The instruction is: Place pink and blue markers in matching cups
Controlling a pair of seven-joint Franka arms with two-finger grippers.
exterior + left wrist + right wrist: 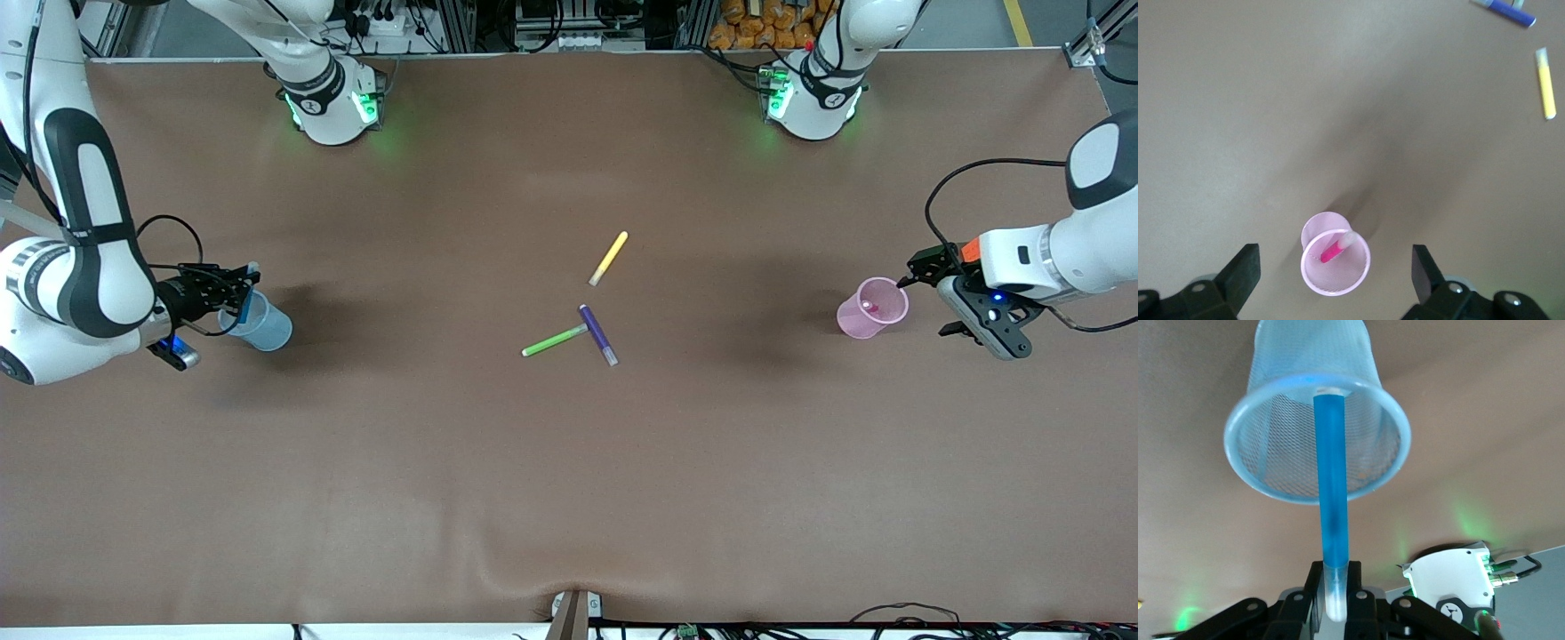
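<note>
The light pink cup [871, 308] stands at the left arm's end of the table, and the pink marker [1336, 247] leans inside it [1335, 261]. My left gripper [917, 271] is open and empty, well above the cup; its fingers [1239, 273] stand wide apart. The light blue cup [260, 323] stands at the right arm's end. My right gripper [242, 286] is shut on the blue marker [1331, 500] at its pale cap and holds it with its tip down inside the blue cup [1317, 420].
A yellow pen [609, 258], a green pen [553, 340] and a purple pen [597, 334] lie at the middle of the brown table [569, 462]; the green and purple ones touch. Both arm bases stand along the table edge farthest from the camera.
</note>
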